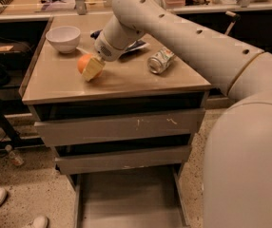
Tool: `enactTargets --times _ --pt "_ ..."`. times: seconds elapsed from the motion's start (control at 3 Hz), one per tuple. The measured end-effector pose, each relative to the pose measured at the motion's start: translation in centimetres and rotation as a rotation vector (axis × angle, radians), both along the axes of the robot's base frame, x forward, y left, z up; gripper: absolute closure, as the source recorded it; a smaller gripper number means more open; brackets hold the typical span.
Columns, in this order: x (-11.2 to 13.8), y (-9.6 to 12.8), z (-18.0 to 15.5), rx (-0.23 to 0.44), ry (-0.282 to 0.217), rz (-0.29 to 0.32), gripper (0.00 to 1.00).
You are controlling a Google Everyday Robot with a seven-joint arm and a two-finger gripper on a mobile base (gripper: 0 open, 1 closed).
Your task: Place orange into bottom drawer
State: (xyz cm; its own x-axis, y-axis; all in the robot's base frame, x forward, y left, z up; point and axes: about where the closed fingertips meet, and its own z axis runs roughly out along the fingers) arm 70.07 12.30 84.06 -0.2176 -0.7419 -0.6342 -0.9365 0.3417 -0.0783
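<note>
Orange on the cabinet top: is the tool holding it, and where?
Yes. The tool sits against the near side of the orange on the cabinet top; it has closed on the fruit.

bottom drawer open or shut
Open: the bottom drawer is pulled out, its grey floor exposed. The gripper is at the orange on the cabinet top.
</note>
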Motion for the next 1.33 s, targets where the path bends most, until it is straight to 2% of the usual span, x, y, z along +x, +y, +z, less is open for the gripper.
enactTargets --times 0.33,0.67,1.0,1.33 --pt "-2.7 -0.7 2.4 0.004 -0.065 -0.035 1.0" --pt "-7.9 -2.3 5.9 0.016 -0.142 -0.1 1.0" --pt "-13.9 -4.3 6.7 0.0 -0.157 -0.157 1.0" --pt "-16.2 -6.1 5.2 -0.058 -0.154 -0.168 1.0"
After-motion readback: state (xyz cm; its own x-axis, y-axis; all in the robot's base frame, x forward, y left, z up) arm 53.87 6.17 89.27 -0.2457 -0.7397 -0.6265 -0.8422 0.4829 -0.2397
